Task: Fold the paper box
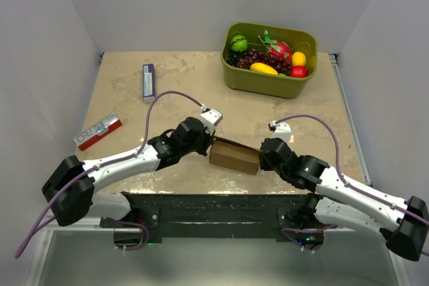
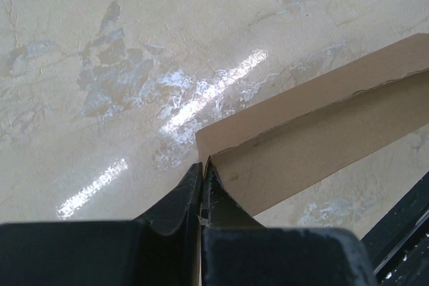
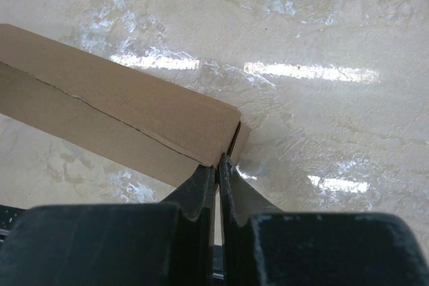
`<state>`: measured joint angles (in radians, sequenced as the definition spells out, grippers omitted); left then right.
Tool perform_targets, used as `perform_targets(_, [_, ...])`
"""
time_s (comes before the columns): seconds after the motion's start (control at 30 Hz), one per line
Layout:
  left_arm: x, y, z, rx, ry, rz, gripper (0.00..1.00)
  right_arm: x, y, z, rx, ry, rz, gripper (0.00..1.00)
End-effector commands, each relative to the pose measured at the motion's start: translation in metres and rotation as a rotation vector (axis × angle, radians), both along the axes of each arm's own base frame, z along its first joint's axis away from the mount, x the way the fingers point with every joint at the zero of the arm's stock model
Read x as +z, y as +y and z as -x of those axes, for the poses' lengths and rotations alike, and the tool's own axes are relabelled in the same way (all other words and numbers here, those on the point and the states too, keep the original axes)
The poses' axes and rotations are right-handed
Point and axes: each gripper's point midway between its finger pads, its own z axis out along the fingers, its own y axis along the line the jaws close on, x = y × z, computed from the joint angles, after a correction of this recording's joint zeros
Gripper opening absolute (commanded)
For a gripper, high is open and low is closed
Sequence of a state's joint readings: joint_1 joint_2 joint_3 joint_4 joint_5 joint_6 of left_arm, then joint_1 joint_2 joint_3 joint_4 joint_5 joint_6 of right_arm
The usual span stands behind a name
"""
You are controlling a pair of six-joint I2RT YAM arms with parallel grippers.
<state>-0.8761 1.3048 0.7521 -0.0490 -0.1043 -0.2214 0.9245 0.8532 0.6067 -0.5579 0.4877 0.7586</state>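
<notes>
Paper box: a small rectangular paper box [image 1: 234, 155] of plain brown unprinted cardboard lies on the bench [image 1: 181, 72], close to its near edge and about midway between the two arms, turned slightly askew to that edge.
Box seam: in the right wrist view the paper box [image 3: 114, 105] shows a long crease or slit running along its upper face; in the left wrist view the paper box [image 2: 322, 132] shows a long panel edge folded over the side.
Left pincer: the left pincer [image 1: 213, 140] meets the left end of the box; up close the left pincer [image 2: 202, 165] has its fingers pressed together, with the corner of the cardboard caught at their tips.
Right pincer: the right pincer [image 1: 263, 155] meets the right end of the box; up close the right pincer [image 3: 218, 160] is nipped narrow on the thin end flap.
Far right corner: an olive-green plastic tub [image 1: 265, 84] holds toy fruit.
Far left: a slim purple-and-white box [image 1: 149, 82] lies flat, well apart from the arms.
Left side: a small red-and-white printed box [image 1: 98, 131] lies near the left arm's forearm.
</notes>
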Motion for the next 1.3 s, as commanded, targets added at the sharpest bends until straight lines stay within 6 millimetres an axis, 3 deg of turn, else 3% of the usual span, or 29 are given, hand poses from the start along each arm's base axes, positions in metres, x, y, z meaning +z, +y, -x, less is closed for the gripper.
perform_targets(0.0, [0.026, -0.012, -0.009, 0.050, 0.021, 0.073, 0.00, -0.005, 0.001, 0.001, -0.002, 0.014, 0.016, 0.11])
perform_targets(0.2, [0.018, -0.009, -0.007, 0.008, 0.001, 0.036, 0.00, 0.005, 0.000, 0.002, -0.004, -0.006, 0.006, 0.45])
perform_targets(0.3, [0.017, -0.010, -0.003, -0.036, -0.016, 0.027, 0.00, 0.020, 0.001, 0.002, 0.004, -0.038, -0.032, 0.54])
perform_targets(0.4, [0.017, -0.009, -0.002, -0.055, -0.026, 0.017, 0.00, 0.038, 0.004, 0.002, 0.012, -0.076, -0.071, 0.57])
perform_targets(0.5, [0.016, -0.009, -0.003, -0.055, -0.028, 0.011, 0.00, 0.054, 0.005, 0.002, 0.018, -0.115, -0.070, 0.57])
perform_targets(0.67, [0.016, -0.009, -0.004, -0.049, -0.025, 0.007, 0.00, 0.084, 0.040, 0.012, 0.142, -0.189, -0.138, 0.46])
perform_targets(0.83, [0.015, -0.008, -0.005, -0.041, -0.021, -0.008, 0.00, 0.096, 0.075, 0.018, 0.242, -0.232, -0.156, 0.36])
perform_targets(1.1, [0.014, -0.007, -0.006, -0.044, -0.021, -0.022, 0.00, 0.077, 0.123, 0.024, 0.349, -0.208, -0.140, 0.30])
perform_targets(1.27, [0.013, -0.008, -0.006, -0.046, -0.019, -0.025, 0.00, 0.051, 0.129, 0.023, 0.344, -0.169, -0.087, 0.28])
